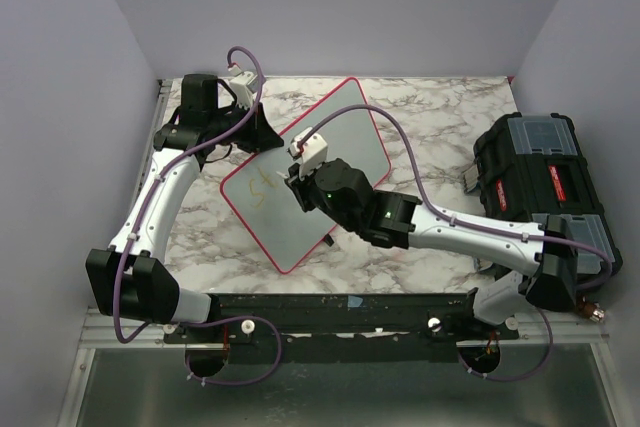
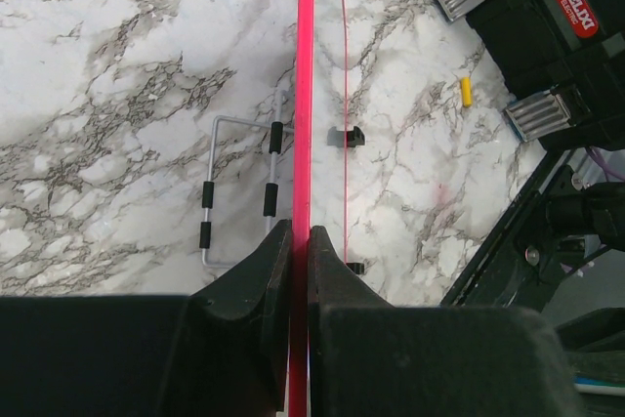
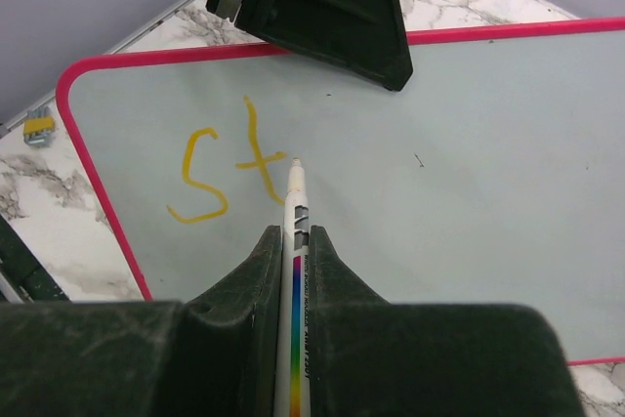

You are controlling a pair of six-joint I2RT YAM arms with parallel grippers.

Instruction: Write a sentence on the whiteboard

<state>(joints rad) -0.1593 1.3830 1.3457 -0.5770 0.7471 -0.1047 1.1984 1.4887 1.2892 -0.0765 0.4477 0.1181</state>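
Observation:
The whiteboard (image 1: 350, 132), pale with a red-pink rim, is held tilted over the marble table. My left gripper (image 1: 262, 134) is shut on its rim; in the left wrist view the jaws (image 2: 301, 236) pinch the red edge (image 2: 306, 85). My right gripper (image 1: 300, 185) is shut on a white marker with a rainbow stripe (image 3: 295, 204). The marker tip touches the board (image 3: 469, 163) just right of the yellow letters "St" (image 3: 227, 168), the only part of the sentence that shows. The writing also shows faintly in the top view (image 1: 262, 185).
A black toolbox (image 1: 540, 182) stands at the right of the table and shows in the left wrist view (image 2: 547, 26). A wire stand (image 2: 242, 192) and a small yellow piece (image 2: 466, 92) lie on the marble. The board's black feet (image 2: 347, 136) show.

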